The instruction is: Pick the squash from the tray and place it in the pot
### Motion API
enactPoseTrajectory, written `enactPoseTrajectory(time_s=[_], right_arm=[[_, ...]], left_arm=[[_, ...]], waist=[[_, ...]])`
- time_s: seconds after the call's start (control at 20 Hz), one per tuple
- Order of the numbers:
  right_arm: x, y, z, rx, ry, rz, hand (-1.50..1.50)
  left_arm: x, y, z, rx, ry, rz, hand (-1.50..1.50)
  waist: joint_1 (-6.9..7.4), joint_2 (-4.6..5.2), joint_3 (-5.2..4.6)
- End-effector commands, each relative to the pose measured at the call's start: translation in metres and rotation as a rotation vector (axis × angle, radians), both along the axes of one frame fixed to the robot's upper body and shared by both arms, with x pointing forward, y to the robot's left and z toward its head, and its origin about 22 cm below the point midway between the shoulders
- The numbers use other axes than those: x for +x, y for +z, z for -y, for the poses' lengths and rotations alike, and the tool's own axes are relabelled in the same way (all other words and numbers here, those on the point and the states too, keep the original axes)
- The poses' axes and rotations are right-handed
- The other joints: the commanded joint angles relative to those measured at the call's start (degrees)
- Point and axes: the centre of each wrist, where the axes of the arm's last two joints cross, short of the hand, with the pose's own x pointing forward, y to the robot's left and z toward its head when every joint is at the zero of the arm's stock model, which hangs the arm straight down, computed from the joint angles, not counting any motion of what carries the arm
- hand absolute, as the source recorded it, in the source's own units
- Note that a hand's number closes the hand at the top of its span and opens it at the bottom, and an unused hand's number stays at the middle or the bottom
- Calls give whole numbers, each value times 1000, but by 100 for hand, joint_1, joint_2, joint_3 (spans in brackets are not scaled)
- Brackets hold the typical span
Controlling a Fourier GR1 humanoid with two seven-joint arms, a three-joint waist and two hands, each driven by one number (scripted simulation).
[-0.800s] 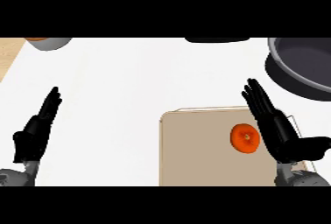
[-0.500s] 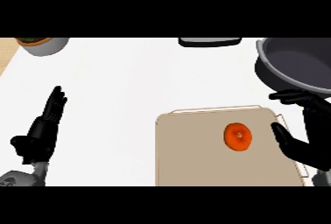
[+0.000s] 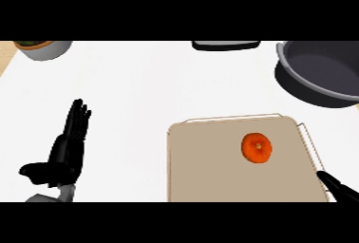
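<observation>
Squash (image 3: 257, 147) lies on tray (image 3: 210, 166)

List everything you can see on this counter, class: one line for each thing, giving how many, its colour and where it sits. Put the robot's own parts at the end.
squash: one, orange, lying on the tray, right of its middle.
tray: one, beige, lower right of the counter.
pot: one, dark grey, upper right, cut by the view's edge.
bowl: one, grey with dark contents, upper left corner.
dark object: one, black and grey, top edge at the middle, mostly cut off.
counter: one, white.
left hand: one, black, lower left, fingers straight, moving to the right.
right hand: one, black, lower right corner beside the tray, only a tip showing.
</observation>
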Motion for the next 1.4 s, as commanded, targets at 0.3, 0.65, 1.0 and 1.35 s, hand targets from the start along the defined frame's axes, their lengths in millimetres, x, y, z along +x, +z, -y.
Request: enactPoseTrajectory(time_s=[0.3, 0.65, 1.0, 1.35], right_arm=[[-88, -5, -16, -263, -80, -185, -150], [-98, 10, -21, -530, -208, -564, -150], [-59, 8, -81, -533, -223, -708, -150], [-20, -10, -101, -606, -265, -852, -150]], left_arm=[[3, 9, 11, -4, -24, 33, 0], [5, 5, 28, -2, -69, 29, 0], [8, -9, 29, -22, -71, 1, 0], [10, 3, 41, -15, -63, 9, 0]], waist=[[227, 74, -22], [369, 141, -41], [399, 119, -26], [352, 92, -16]])
